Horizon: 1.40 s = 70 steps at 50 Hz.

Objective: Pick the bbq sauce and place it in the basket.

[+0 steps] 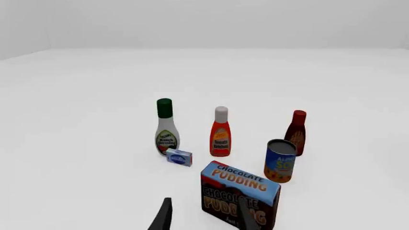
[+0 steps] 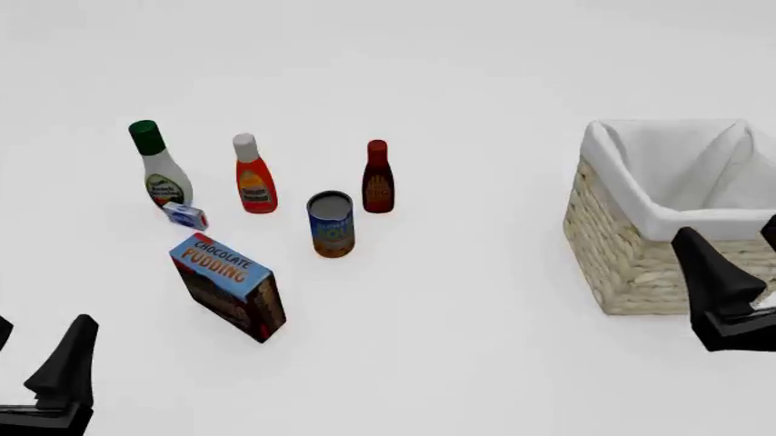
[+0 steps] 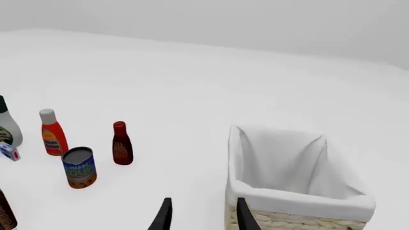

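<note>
Bbq sauce (image 2: 378, 177) stands upright on the desk (image 2: 461, 300), untouched, at the right end of a row of three bottles, with the orange-red bottle (image 2: 253, 174) beside it and the white bottle with the green cap (image 2: 158, 165) further left. A soup can (image 2: 330, 223) sits just in front of it, and a chocolate pudding box (image 2: 229, 286) nearer the arms. The basket (image 2: 631, 245) waits well apart on the right, its white lining showing nothing inside.

By the look of it nothing is done yet: reach, grasp, carry and drop all remain. The left hand (image 2: 36, 363) and right hand (image 2: 733, 272) both hang low near the front edge, fingers spread apart, holding nothing.

The desk is plain matte white, and the room behind is a bare pale wall.
</note>
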Available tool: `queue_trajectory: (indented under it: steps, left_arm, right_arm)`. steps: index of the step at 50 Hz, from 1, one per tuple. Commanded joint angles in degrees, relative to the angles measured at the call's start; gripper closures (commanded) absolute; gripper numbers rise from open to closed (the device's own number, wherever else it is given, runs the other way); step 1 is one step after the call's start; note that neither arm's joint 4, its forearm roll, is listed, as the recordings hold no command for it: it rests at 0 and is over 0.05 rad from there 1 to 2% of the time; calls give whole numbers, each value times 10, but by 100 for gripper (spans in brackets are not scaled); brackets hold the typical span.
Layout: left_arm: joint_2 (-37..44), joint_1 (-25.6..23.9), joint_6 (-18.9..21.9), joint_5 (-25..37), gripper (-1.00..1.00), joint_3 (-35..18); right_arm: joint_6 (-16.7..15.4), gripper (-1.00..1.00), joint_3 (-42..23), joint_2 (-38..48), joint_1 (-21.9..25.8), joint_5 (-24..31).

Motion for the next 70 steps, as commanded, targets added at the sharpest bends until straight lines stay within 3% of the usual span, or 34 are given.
queue_trajectory:
  steps: [1,15,32,38,70]
  left_arm:
    - [0,0,0,0,-100,0]
    - [0,0,0,0,-100,0]
    - [0,0,0,0,-100,0]
    - [0,0,0,0,-100,0]
    - [0,0,0,0,-100,0]
  right_arm:
    - [-19,-100,-55,43,13,13]
    - [-60,-100,-105,97,24,12]
    - [-65,-100,-161,180,18,10]
    - [-87,-100,-168,196,29,-4]
    - [-67,-100,-284,346,120,-46]
